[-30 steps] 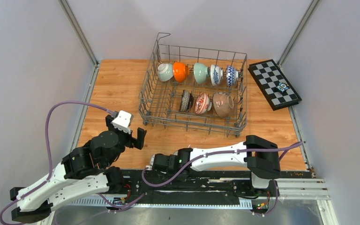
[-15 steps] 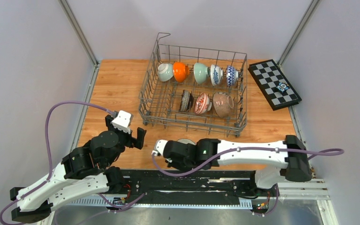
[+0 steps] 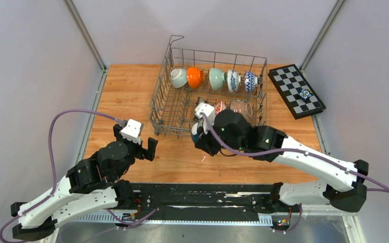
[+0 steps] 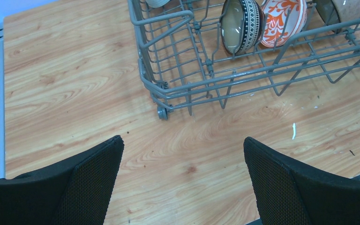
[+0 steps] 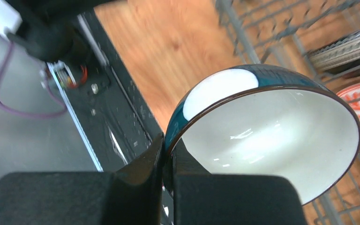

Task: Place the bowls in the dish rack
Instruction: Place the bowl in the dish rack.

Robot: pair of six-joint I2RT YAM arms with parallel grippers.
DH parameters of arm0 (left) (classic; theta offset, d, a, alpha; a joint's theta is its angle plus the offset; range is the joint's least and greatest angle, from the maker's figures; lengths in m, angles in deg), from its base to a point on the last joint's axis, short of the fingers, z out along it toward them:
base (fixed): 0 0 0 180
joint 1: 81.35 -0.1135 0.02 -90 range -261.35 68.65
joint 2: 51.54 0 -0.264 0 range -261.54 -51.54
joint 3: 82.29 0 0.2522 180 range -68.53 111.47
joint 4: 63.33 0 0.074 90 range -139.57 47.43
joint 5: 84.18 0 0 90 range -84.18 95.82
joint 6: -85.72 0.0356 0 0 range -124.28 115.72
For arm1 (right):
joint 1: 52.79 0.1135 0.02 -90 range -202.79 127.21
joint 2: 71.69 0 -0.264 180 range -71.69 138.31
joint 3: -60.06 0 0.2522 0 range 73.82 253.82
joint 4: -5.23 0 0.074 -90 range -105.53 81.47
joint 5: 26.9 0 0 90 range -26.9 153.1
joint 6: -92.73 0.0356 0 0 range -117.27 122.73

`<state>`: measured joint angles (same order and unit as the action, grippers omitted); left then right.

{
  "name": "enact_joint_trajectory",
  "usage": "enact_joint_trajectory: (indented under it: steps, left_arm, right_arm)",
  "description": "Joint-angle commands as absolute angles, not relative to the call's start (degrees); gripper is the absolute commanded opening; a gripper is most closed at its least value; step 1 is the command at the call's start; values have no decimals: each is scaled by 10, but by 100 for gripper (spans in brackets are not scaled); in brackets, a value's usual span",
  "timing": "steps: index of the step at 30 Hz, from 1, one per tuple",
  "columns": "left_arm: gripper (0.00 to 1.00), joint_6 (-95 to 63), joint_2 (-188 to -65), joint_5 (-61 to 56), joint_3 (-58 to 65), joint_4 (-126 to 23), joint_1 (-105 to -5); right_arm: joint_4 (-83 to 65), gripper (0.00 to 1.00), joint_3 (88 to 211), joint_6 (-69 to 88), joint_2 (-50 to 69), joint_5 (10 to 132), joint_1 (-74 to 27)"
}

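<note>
Five bowls (image 3: 215,79) are racked in the back row of the dish rack (image 3: 160,109), apparently three in front (arm occludes). A dark blue bowl (image 5: 267,136) is clamped by its rim in the right jaws at the rack's near wall, not yet seated. The left jaws are spread, empty.

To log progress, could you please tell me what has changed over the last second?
The right pincer, shut on the dark blue bowl, swung from the near table edge to the front of the dish rack. The left pincer stayed open and still; the racked bowls did not move.
</note>
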<state>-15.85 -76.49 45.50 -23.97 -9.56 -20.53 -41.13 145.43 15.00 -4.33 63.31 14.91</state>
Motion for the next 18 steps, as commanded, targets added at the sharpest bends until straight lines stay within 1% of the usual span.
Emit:
enact_joint_trajectory:
  steps: [1,7,12,18]
  left_arm:
    - [100,-164,-760,460,-245,-92,-211]
    - [100,-164,-756,460,-245,-91,-211]
    - [100,-164,-754,458,-245,-91,-211]
    - [100,-164,-751,452,-246,-93,-211]
  right_arm:
    - [-316,3,1518,174,-59,671,90]
    - [-237,3,1578,192,-22,695,31]
    - [-191,3,1640,228,46,714,-19]
    - [-97,3,1667,269,133,767,-67]
